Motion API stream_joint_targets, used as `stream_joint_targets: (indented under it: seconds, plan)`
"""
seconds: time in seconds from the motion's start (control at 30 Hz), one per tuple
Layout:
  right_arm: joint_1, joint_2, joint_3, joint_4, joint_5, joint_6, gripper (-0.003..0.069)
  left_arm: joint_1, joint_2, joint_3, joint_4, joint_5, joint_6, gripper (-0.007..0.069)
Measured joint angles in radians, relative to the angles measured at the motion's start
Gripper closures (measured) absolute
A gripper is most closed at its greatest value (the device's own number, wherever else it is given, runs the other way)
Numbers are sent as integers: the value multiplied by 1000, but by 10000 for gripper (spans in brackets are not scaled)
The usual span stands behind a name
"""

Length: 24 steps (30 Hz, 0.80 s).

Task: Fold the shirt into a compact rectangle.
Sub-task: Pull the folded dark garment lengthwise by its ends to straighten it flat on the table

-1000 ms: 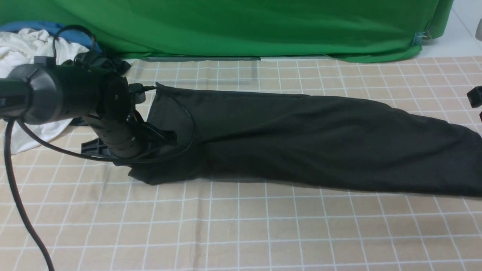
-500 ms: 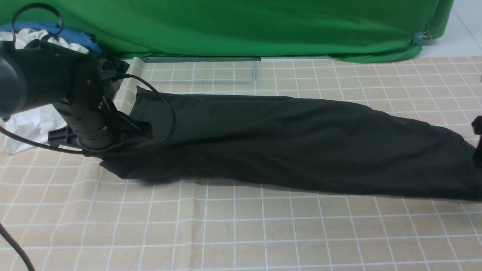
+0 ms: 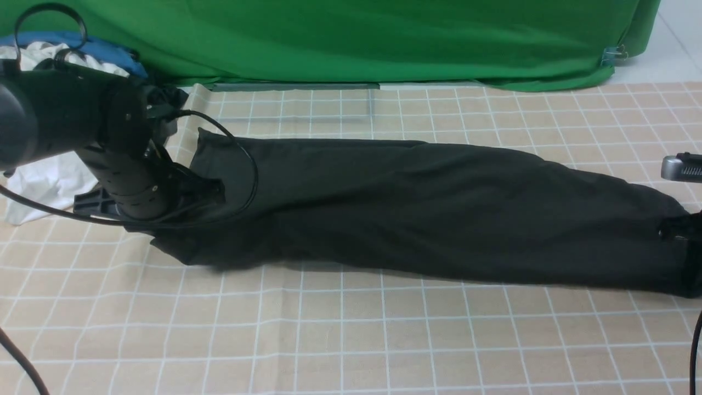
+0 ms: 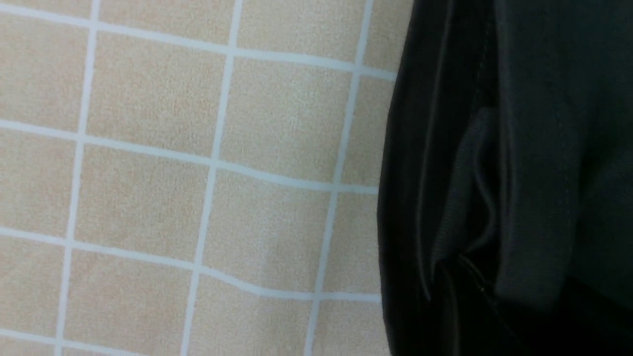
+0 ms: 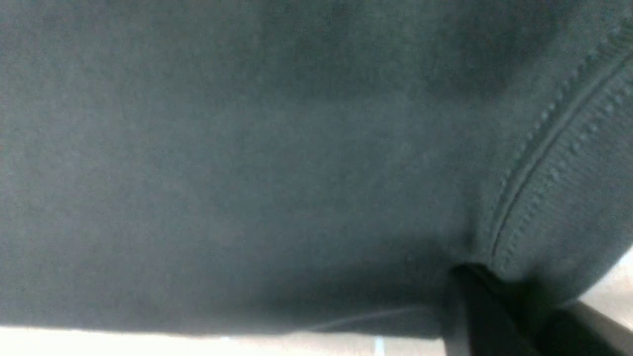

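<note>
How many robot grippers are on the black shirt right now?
2. The left gripper pinches the shirt at its left end. The right gripper grips its right end, at the front view's edge, mostly out of view.

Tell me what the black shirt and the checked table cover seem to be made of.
The black shirt: probably matte knit cotton; fuzzy surface and stitched rows show close up. The checked table cover: likely thin matte cloth; its grid lines ripple.

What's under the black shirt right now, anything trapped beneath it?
Only the beige checked tablecloth shows around the shirt, which lies on it as a long band. Anything beneath the fabric, or between its folded layers, is covered and cannot be seen.
</note>
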Motion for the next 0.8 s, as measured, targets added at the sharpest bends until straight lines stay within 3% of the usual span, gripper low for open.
stream_joint_targets:
  seconds: [0.17,0.5,0.63,0.73,0.77,0.8]
  plan:
    - [-39,-54,0,-84,79,51,571,0,-20,0,-2,79,26,522]
    - [-97,-76,0,-96,131,82,552,-1,-23,0,-72,220,58,522]
    - [-97,-76,0,-116,131,89,477,-1,-23,0,-71,242,60,507]
    - [-97,-76,0,-141,131,109,303,0,-23,-18,-41,269,62,414]
    - [-97,-76,0,-141,130,116,291,0,-23,-20,-39,274,63,407]
    - [-97,-76,-3,-142,130,142,194,0,-23,-53,-32,296,63,348]
